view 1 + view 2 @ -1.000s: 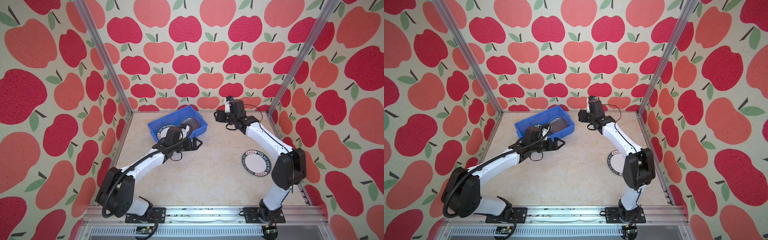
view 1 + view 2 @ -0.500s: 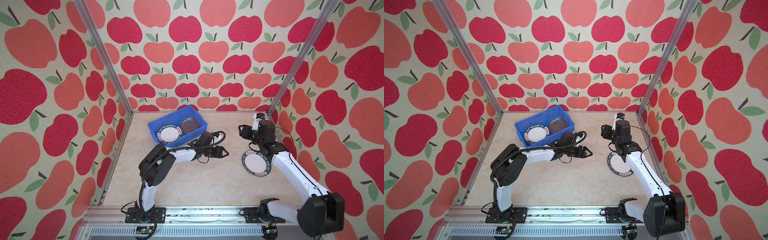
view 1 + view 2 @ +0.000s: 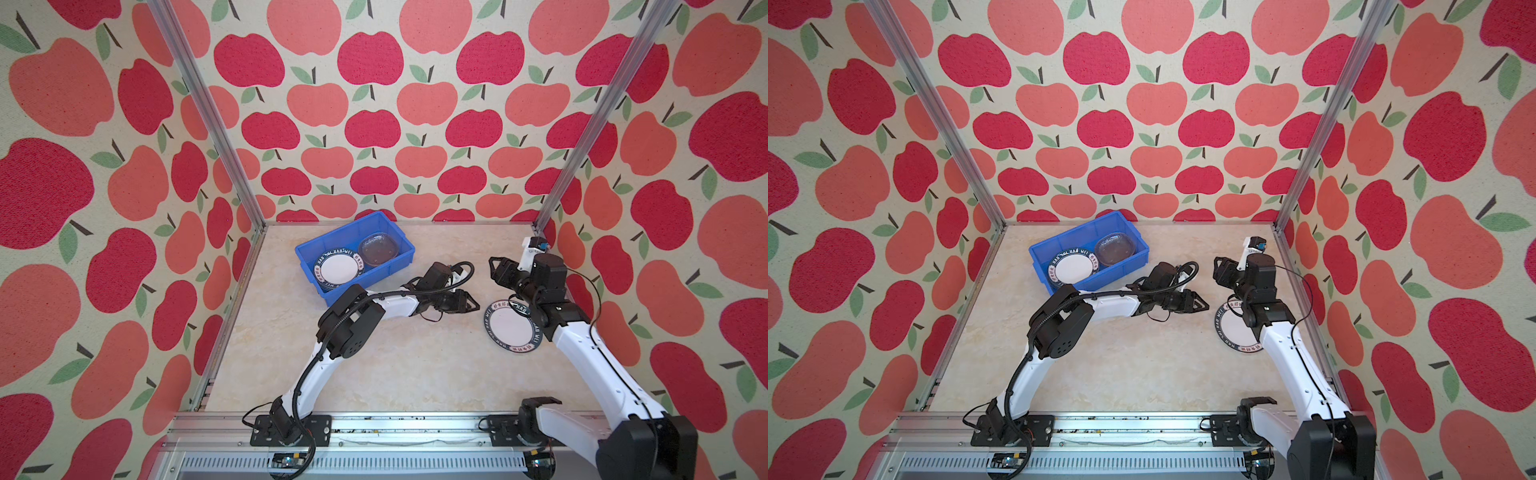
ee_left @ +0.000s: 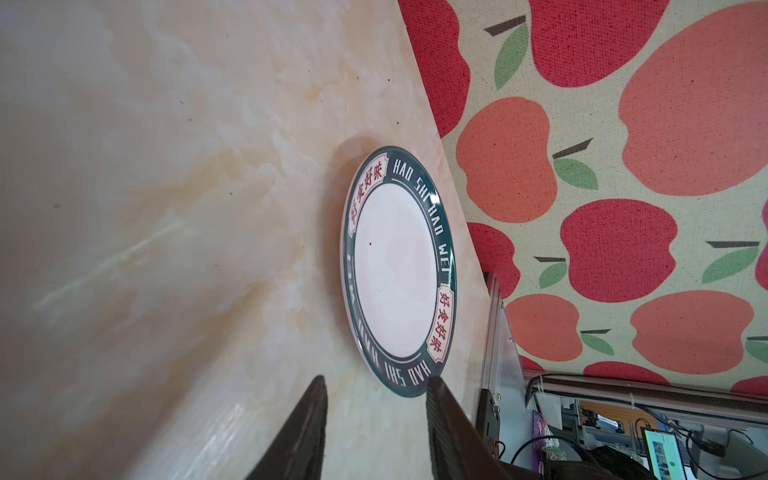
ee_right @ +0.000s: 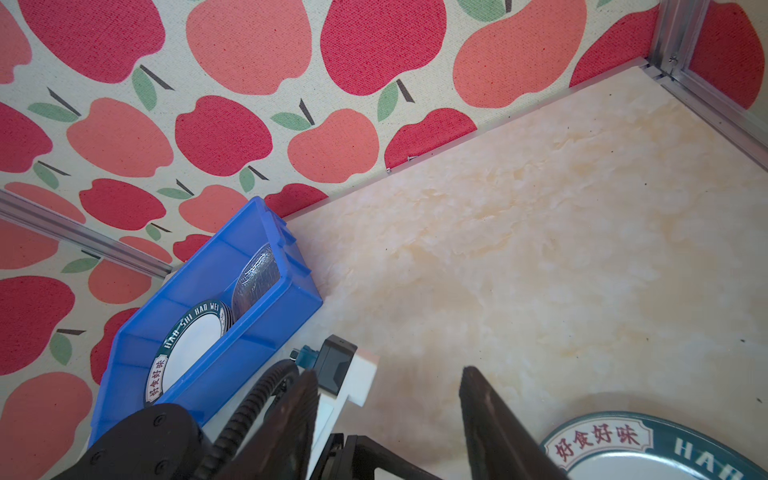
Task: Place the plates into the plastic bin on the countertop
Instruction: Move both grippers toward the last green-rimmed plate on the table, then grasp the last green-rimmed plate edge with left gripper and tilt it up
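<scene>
Blue bin (image 3: 390, 268); white plate (image 3: 509, 326), dark lettered rim (image 3: 487, 329); beige countertop (image 3: 415, 365)

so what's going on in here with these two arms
Plates are being cleared into the blue plastic bin, which already holds a stack of white lettered-rim plates and clear glass plates. One lettered-rim plate lies on the countertop at the right. The left gripper, jaws apart, is low beside its rim; the right gripper hovers open nearby, holding nothing.

We see apple-patterned walls (image 3: 374, 124) on three sides, two aluminium corner posts (image 3: 208, 120) at the back, a slotted metal rail (image 3: 395, 432) along the front, and outside the enclosure we glimpse a lit screen (image 4: 665, 455).
</scene>
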`<state>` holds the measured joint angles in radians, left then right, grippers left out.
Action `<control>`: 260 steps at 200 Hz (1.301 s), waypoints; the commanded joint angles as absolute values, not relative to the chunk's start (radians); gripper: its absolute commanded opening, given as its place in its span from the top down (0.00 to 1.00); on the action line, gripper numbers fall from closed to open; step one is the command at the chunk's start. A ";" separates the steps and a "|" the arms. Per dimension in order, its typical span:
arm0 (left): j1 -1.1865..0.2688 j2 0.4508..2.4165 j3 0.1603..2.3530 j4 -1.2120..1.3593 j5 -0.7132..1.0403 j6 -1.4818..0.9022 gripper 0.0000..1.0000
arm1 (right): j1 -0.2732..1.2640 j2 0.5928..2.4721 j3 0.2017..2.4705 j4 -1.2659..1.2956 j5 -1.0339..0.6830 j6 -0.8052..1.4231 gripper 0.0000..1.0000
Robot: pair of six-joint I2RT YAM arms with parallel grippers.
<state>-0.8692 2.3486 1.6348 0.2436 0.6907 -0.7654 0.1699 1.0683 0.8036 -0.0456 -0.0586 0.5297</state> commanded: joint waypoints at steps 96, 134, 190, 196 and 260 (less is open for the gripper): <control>-0.926 2.531 1.883 0.059 0.706 -0.773 0.62 | 0.120 0.990 0.764 0.003 -0.116 0.553 0.42; -0.934 2.568 1.944 0.020 0.709 -0.772 0.65 | 0.102 0.985 0.750 0.029 -0.141 0.574 0.42; -0.940 2.628 2.049 -0.052 0.716 -0.766 0.68 | 0.090 0.987 0.738 0.051 -0.159 0.585 0.42; -0.940 2.631 2.056 -0.057 0.716 -0.766 0.69 | 0.090 0.988 0.735 0.054 -0.161 0.587 0.43; -0.945 2.661 2.113 -0.110 0.713 -0.749 0.76 | 0.081 0.989 0.713 0.067 -0.171 0.595 0.42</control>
